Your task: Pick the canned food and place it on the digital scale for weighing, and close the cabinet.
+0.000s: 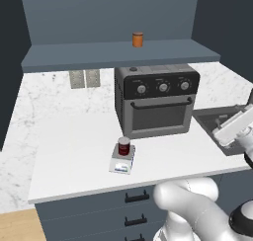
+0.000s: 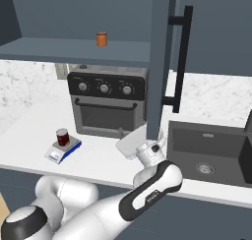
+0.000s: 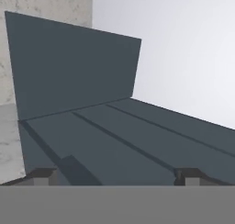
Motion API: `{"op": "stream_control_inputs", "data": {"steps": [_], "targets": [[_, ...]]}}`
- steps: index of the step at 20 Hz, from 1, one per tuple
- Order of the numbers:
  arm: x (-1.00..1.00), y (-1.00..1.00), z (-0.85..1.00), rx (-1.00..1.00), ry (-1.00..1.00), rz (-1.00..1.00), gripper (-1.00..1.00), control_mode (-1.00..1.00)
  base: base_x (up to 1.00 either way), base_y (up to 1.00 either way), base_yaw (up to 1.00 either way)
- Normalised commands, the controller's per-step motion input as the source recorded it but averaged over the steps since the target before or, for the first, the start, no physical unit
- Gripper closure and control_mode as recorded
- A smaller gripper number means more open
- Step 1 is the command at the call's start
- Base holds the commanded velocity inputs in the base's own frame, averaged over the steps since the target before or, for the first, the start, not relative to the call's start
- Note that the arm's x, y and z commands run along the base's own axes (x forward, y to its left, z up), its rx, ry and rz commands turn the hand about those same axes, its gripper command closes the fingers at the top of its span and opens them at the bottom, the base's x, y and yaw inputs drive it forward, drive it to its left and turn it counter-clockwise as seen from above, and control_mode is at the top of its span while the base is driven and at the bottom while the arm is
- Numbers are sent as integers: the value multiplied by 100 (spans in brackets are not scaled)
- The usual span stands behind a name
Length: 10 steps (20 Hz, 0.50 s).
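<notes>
Left base view: a white marble surface [image 1: 74, 146] runs across the middle of the frame. Near its front edge, just left of centre, the canned food [image 1: 124, 146] stands upright on the grey plate of the digital scale [image 1: 122, 163], so the weighing step looks done. Behind them, at centre, sits a black toaster oven [image 1: 157, 100]. On the open shelf at the top, a small orange can [image 1: 138, 39] stands alone.

Right base view: the cabinet [image 2: 160, 62] door hangs open, edge-on, down the centre right of the frame, its long black bar handle [image 2: 183, 57] facing right. The white arm reaches up from the lower left, and its wrist ends just at the door's lower edge. A dark sink [image 2: 209, 158] lies at the lower right.

Hand view: the tool [image 3: 117, 175] shows two dark tips set wide apart at the bottom of the frame, with nothing between them, looking along flat slate-blue panels of the cabinet.

What remains, as I judge it, is closing the cabinet. The door is a stiff, flat panel on hinges and should swing with a steady push. The broad face near the free edge is the best place to press; the handle would also serve as a hold.
</notes>
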Motion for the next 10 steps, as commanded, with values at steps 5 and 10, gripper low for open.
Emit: {"op": "stream_control_inputs", "data": {"steps": [5,10], "targets": [[-1,-59,-2,0,2,-4,-100,-100,0,0,0],[-1,-42,-10,0,3,-5,-100,-100,0,0,0]]}}
